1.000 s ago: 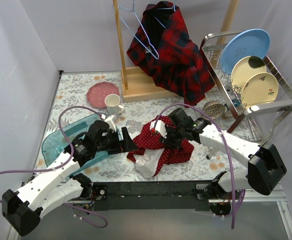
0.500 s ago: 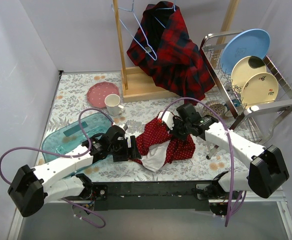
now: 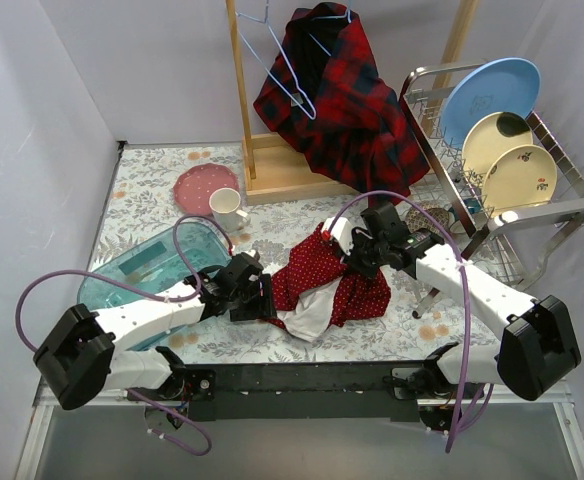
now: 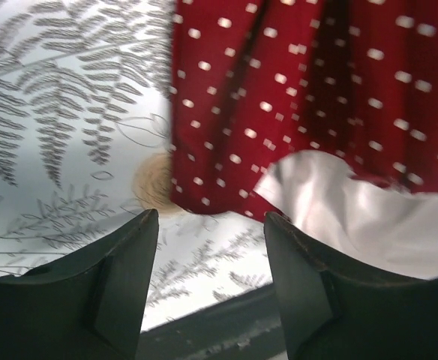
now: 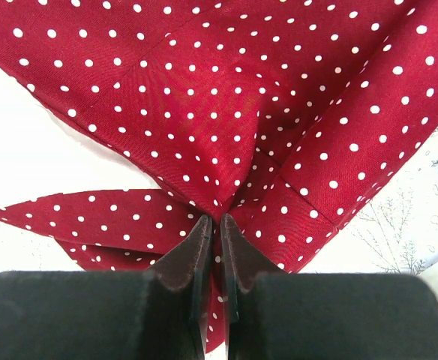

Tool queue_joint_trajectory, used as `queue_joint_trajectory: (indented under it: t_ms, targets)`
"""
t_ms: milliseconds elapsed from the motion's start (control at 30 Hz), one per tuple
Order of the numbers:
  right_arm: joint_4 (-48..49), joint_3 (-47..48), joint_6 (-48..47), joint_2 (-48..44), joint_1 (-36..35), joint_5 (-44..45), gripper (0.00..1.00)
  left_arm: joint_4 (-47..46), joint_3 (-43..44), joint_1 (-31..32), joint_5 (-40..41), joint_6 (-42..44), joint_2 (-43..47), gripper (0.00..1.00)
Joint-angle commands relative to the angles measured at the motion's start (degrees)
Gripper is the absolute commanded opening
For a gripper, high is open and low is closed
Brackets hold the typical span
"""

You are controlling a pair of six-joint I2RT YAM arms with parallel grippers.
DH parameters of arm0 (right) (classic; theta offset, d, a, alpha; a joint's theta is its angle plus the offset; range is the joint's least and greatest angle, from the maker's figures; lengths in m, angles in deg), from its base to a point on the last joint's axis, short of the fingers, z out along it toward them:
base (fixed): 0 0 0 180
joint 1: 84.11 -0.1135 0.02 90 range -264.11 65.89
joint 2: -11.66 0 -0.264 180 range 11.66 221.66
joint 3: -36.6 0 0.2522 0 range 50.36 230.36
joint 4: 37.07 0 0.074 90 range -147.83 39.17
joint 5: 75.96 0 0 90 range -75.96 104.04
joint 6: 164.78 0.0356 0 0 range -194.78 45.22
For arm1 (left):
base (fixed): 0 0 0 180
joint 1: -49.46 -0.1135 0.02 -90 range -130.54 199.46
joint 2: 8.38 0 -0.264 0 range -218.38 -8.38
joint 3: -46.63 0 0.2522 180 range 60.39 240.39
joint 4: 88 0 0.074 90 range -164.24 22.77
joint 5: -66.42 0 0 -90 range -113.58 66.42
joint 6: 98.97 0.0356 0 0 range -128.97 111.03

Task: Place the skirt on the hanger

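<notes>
right pincer pinches the skirt, left pincer spread beside it

from above, the red dotted skirt [image 3: 324, 285] lies crumpled on the table [image 3: 152, 215], between the two arms and near the front edge. the blue wire hanger [image 3: 284, 62] hangs well apart from it, on the wooden rack [image 3: 240, 90] at the back, beside a plaid shirt [image 3: 347, 105]. the right pincer [image 3: 348, 262] sits on the skirt's upper right part, the left pincer [image 3: 265, 298] at its left edge; from this height neither grip can be read.

the wrist cameras settle that. the right wrist view shows the right pincer [image 5: 213, 236] pressed together on a raised fold of the skirt [image 5: 204, 112], the cloth drawn into a peak between the fingers. the left wrist view shows the left pincer [image 4: 211, 277] spread, with nothing between its fingers [image 4: 121, 285]. just ahead of it lie the skirt's hem [image 4: 294, 112] and its white lining [image 4: 354, 214], on the fern-patterned table [image 4: 54, 127].
</notes>
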Motion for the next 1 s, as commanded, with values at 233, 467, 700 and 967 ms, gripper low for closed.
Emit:
queue_joint_trajectory:
  t_ms: [233,467,700,967]
  targets:
    - [1.7,0.3,0.1,-2.1,1.0,-2.4,0.14,-1.8,2.9,0.2,6.1,2.8,-7.6,0.33]
    - [0.9,0.9,-0.1,-3.1,1.2,-3.3,0.14,-1.0,2.9,0.3,4.9,2.7,-5.2,0.00]
    - [-3.5,7.5,-1.4,-4.9,1.4,-3.8,0.14,8.1,8.2,0.4,3.4,1.6,6.1,0.00]
    - [-6.4,15.3,-2.2,-7.5,2.4,0.3,0.14,22.8,19.5,0.1,14.2,2.5,15.2,0.00]
